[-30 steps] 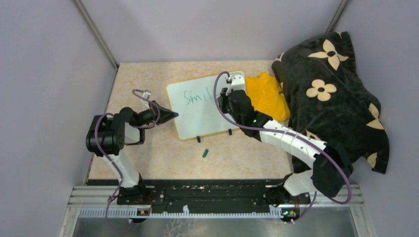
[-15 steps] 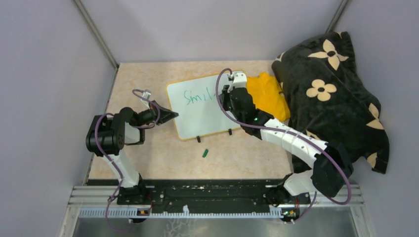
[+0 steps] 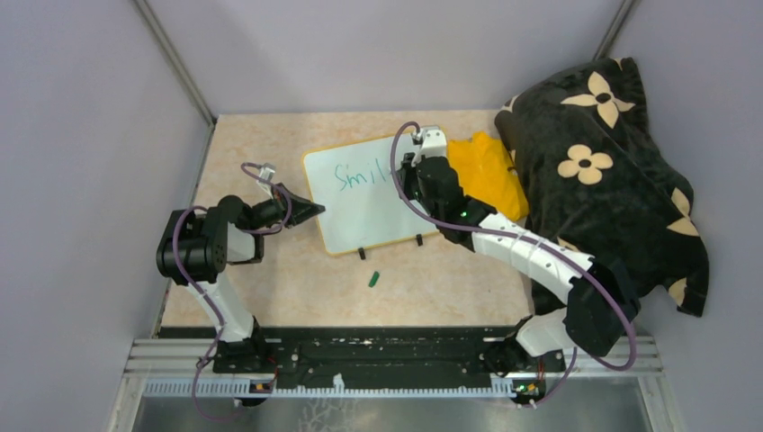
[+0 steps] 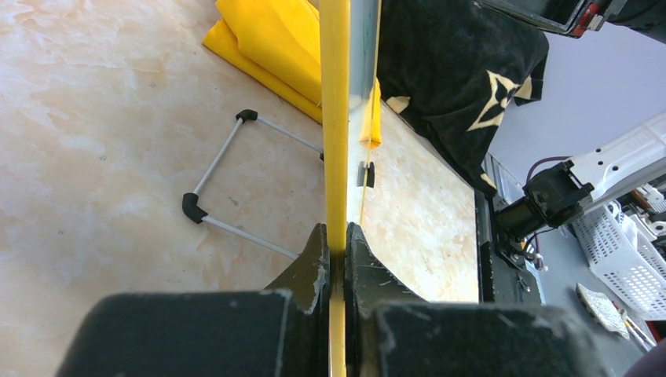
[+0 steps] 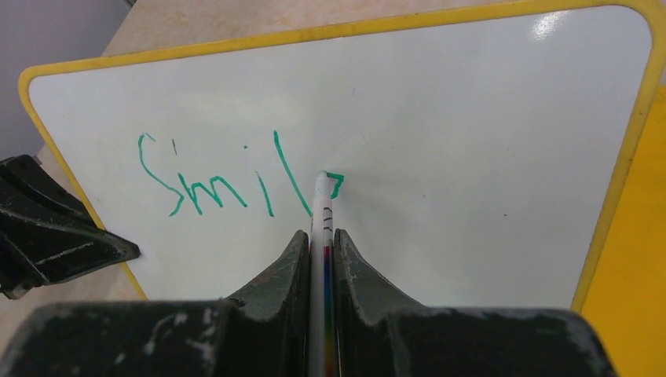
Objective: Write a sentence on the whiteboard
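Observation:
The whiteboard (image 3: 360,216), white with a yellow frame, stands propped up at the table's middle. Green lettering (image 3: 358,177) on it reads "Smil" with the start of another letter (image 5: 334,183). My left gripper (image 3: 315,211) is shut on the board's left edge; the left wrist view shows the yellow frame (image 4: 336,118) edge-on between the jaws. My right gripper (image 3: 407,176) is shut on a white marker (image 5: 321,228) whose tip touches the board just right of the "l". The whiteboard (image 5: 471,141) fills the right wrist view.
A yellow cloth (image 3: 486,175) lies right of the board, beside a black flowered blanket (image 3: 603,162). A green marker cap (image 3: 372,279) lies on the table in front of the board. The board's two black feet (image 3: 362,254) stand at its near edge.
My right gripper with the marker has shifted slightly up and right on the board, adding a small green stroke after the "l". The left gripper and the board have not moved.

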You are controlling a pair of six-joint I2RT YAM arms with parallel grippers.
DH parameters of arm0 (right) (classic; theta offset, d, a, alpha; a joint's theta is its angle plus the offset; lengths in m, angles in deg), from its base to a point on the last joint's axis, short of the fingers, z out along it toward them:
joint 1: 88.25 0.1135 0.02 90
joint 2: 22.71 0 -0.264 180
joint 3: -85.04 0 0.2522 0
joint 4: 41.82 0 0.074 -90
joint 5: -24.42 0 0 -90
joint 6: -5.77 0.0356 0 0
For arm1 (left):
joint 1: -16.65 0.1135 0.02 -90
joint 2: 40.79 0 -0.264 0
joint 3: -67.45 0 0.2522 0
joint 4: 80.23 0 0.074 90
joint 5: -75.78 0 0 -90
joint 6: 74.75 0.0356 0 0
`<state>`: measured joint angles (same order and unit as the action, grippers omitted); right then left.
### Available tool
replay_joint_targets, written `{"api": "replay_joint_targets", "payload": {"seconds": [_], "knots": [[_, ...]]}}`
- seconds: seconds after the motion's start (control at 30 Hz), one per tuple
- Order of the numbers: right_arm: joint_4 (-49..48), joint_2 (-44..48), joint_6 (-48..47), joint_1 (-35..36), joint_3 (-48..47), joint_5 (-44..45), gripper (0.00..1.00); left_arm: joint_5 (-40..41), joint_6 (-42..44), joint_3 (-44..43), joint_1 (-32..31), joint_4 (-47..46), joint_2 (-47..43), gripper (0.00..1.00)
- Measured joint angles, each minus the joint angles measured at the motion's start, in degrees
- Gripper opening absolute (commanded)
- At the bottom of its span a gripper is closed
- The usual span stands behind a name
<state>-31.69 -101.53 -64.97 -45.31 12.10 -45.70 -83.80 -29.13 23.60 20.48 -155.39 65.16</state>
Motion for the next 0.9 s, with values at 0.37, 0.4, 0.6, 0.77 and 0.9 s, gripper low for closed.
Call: {"api": "replay_joint_targets", "payload": {"seconds": [0.37,0.4,0.6,0.77,0.9], "knots": [[0.07,-0.35,0.07,0.00,-0.17,-1.60,0.00,0.04,-0.15,0.00,0.00,0.00,0.02,0.00],[0.07,-0.33,0.07,0.00,-0.15,-1.60,0.00,0.07,-0.15,0.00,0.00,0.00,0.02,0.00],[0.31,0.11,0.37,0.00,0.74,-1.70,0.00,0.09,-0.17,0.00,0.00,-0.02,0.02,0.00],[0.85,0.76,0.55,0.00,1.90,-1.79,0.00,0.13,-0.31,0.00,0.00,0.00,0.00,0.00],[1.51,1.18,0.57,0.00,2.51,-1.60,0.00,0.13,-0.35,0.00,0.00,0.00,0.02,0.00]]}}
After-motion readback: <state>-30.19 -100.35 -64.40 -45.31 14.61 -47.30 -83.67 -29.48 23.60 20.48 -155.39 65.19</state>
